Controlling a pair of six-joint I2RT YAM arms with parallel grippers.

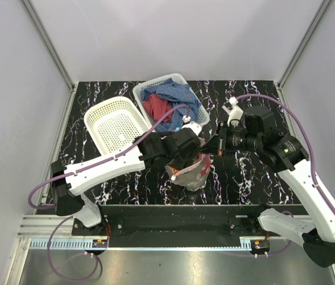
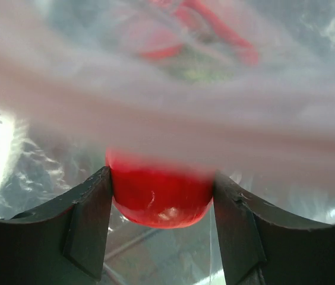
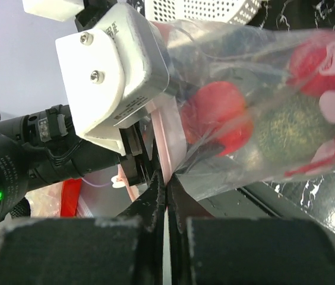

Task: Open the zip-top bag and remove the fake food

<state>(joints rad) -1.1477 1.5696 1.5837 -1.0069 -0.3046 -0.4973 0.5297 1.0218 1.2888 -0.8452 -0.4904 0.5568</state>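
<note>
The zip-top bag is near the desk's front edge, between both arms. Inside it the left pincer clamps a red fruit. The right pincer is closed tight on the bag's pink rim.

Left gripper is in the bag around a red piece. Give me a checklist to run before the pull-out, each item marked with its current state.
1. Left gripper on the red fruit: ok, both fingers touch its sides.
2. Right gripper shut on the edge of the zip-top bag: ok, plastic is pinched between its fingers.
3. Bag mouth open: ok, the left gripper reaches through it.
4. Way out free of plastic: cannot tell, a blurred fold crosses the left wrist view.
5. Other pieces clear of the grasp: cannot tell, they are blurred behind that fold.
</note>
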